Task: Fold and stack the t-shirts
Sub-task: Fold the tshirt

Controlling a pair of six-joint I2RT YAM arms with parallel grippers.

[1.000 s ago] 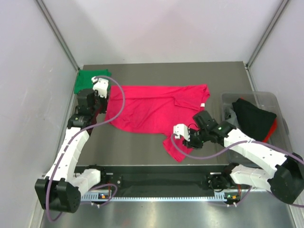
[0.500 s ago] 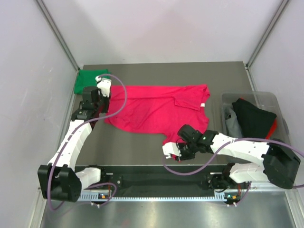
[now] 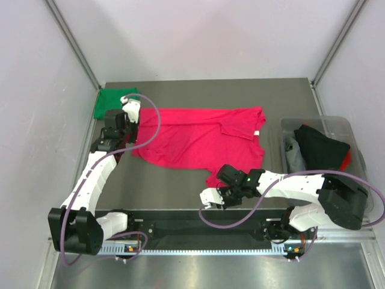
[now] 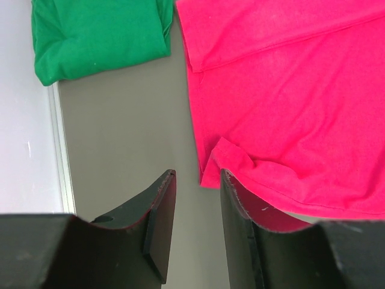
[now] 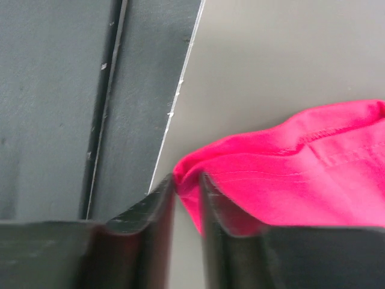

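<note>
The crimson-pink t-shirt point(image 3: 198, 138) lies spread flat mid-table, with a small white label point(image 3: 257, 133) at its right. The emerald green t-shirt point(image 3: 111, 99) lies folded in the back left corner. My left gripper point(image 3: 125, 129) is open and empty well above the table, beside the pink shirt's left sleeve corner point(image 4: 222, 162); the green shirt point(image 4: 96, 36) lies beyond it. My right gripper point(image 3: 219, 191) is closing on the pink shirt's near bottom corner point(image 5: 301, 174), with cloth between the fingers point(image 5: 162, 198) near the table's front edge.
A clear plastic bin point(image 3: 337, 126) at the right holds dark and red clothes point(image 3: 319, 147). A black rail point(image 3: 180, 220) runs along the near edge, close to the right gripper, and shows in the right wrist view point(image 5: 60, 108). Grey walls enclose the table.
My right gripper has moved left and toward the near edge, down to the pink shirt's bottom corner. My left gripper shifted slightly at first, then stayed still.
</note>
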